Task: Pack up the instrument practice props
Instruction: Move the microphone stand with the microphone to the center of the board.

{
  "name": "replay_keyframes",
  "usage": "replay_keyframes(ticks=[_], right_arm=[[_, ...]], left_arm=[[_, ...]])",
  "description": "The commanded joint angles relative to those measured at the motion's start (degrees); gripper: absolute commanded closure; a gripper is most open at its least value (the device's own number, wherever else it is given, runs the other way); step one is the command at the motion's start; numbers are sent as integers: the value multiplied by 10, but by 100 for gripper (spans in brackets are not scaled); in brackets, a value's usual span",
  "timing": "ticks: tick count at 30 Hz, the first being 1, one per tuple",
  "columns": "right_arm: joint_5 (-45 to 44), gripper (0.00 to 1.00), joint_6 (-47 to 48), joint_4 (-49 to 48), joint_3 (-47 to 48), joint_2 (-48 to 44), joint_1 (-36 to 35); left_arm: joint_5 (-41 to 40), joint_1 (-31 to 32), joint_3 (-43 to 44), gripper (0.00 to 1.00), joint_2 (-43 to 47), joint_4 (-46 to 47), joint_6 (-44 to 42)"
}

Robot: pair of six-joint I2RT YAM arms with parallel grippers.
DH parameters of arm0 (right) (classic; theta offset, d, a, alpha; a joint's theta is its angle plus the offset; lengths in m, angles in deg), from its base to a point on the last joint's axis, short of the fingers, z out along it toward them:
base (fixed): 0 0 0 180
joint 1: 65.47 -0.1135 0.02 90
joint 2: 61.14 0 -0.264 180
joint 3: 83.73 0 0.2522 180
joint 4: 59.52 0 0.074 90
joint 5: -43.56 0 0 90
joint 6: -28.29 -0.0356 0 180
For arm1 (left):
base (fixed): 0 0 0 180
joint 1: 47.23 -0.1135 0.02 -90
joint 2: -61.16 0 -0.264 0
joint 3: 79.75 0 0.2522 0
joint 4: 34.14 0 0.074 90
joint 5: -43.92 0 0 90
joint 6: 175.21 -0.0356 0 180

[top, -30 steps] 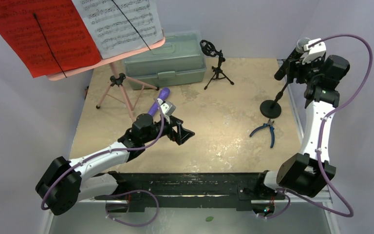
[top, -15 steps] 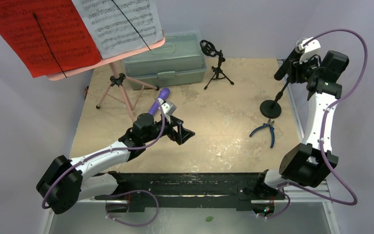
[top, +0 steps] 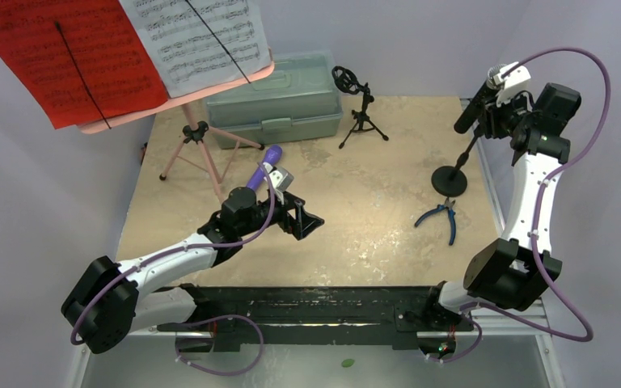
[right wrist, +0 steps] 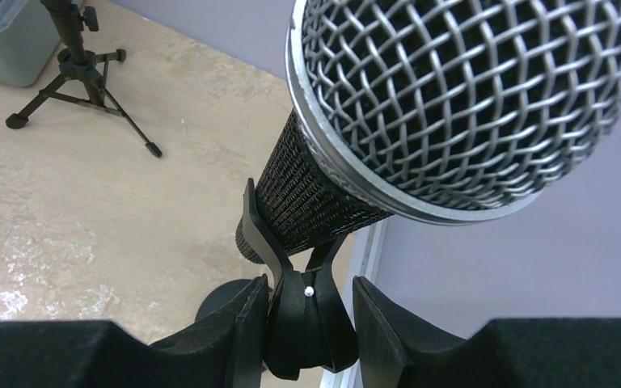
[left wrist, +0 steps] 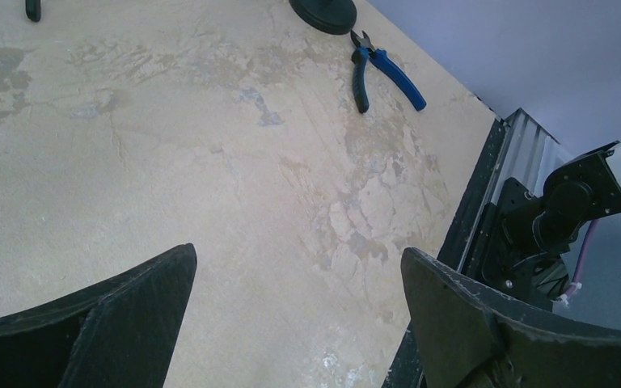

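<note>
Two fingers of the right gripper (right wrist: 310,284) flanked the clip (right wrist: 299,343) under the black silver-headed microphone (right wrist: 453,97) (perched at the table's (top: 372,218) far-right edge); they had it pinched. Left gripper (left wrist: 295,259) hung spread, empty.

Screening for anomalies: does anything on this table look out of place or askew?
The blue-handled pliers lie on the table beside the round mic-stand base, a tool among music props. Nothing looks spilled or broken.

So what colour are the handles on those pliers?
Blue. The pliers show best in the left wrist view.
</note>
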Motion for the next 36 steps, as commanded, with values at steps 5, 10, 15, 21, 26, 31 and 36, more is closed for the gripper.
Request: replay_keyframes(ticks=[5, 10, 15, 21, 26, 31, 36], right_arm=[[63, 100, -7, 32, 16, -35, 1], [125, 100, -23, 51, 26, -51, 1], [170, 100, -37, 65, 29, -61, -8], [186, 100, -49, 68, 17, -73, -59], [194, 100, -61, 60, -1, -84, -139], [245, 100, -58, 60, -17, -94, -185], [291, 100, -6, 88, -54, -105, -230]], left_arm=[[16, 2, 23, 3, -2, 15, -9], [26, 2, 20, 3, -2, 26, -9], [33, 2, 17, 3, -2, 35, -9], [39, 2, 18, 3, -3, 43, -7], [45, 2, 10, 3, -1, 61, -10], [45, 2, -4, 4, 6, 91, -12], [44, 2, -7, 4, 3, 109, -17]])
